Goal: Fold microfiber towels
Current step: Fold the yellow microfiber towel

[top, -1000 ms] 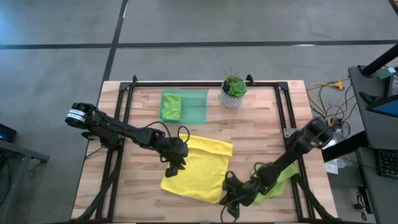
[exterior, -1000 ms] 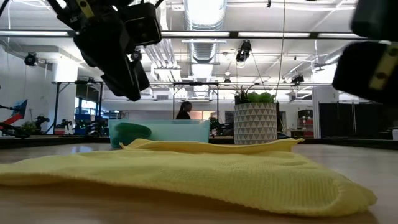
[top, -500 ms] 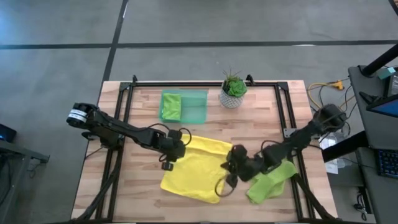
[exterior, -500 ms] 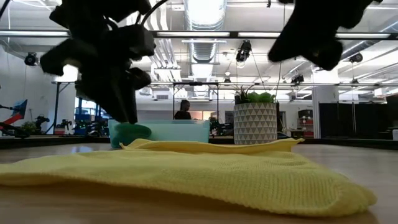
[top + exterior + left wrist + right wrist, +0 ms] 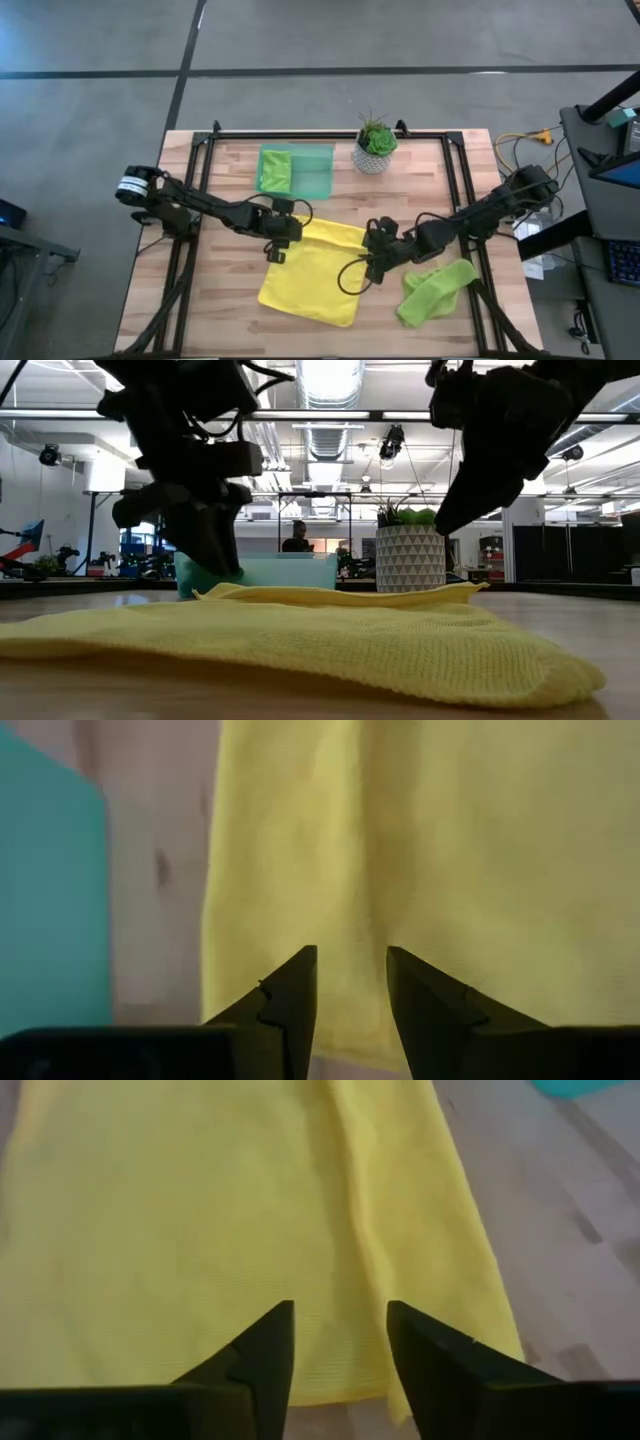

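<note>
Floor (image 5: 90, 100): grey concrete with dark seam lines, surrounds the wooden surface (image 5: 420, 200) on all sides. Desk (image 5: 605, 190) with cables at 3 o'clock of the surface. Low view: open workshop hall, exposed ceiling ducts (image 5: 335, 430) and pipes, bright ceiling light (image 5: 325, 375) at 12 o'clock, track lamps (image 5: 392, 445), white walls, a person (image 5: 295, 538) standing far back.

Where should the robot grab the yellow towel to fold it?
Probably by the two corners of its far edge, from above. The yellow towel lies spread flat, and the left gripper and right gripper hang open right above those corners.
</note>
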Motion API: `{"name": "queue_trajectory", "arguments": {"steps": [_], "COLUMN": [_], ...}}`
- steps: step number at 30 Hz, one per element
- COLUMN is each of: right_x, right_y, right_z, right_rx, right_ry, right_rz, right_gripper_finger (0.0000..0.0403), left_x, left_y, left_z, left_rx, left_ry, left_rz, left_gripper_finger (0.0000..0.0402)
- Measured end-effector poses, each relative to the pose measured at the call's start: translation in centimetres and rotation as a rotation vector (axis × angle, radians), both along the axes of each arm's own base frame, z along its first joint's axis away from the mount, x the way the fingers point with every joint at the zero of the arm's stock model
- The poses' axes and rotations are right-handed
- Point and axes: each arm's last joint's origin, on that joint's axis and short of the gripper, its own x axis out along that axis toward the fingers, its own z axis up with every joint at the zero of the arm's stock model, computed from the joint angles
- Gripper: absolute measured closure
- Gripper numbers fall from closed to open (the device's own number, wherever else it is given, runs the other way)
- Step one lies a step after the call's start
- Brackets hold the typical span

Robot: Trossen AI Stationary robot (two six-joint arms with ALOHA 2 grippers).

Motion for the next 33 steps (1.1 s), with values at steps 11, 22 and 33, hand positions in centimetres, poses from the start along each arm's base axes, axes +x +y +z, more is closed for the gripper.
{"name": "queue_trajectory", "arguments": {"steps": [11,22,33], "right_x": [0.5,-0.5,1.1], "right_y": [0.5,5.5,1.3], "right_z": [0.3,1.5,0.1], "right_rx": [0.247,0.409,0.024], "right_ry": [0.012,-0.108,-0.129], "right_rz": [0.090,0.240,0.023], "right_gripper_finger": [0.0238,0.0263,0.0275], "left_x": [-1.3,-7.9,-7.4], "left_y": [0.5,-5.6,-7.7], "left_z": [0.2,0.0,1.0], "left_rx": [-0.301,-0.515,-0.611], "left_ry": [0.143,0.249,-0.155], "left_rz": [0.020,-0.161,-0.142], "left_gripper_finger": [0.0295,0.0295,0.0295]}}
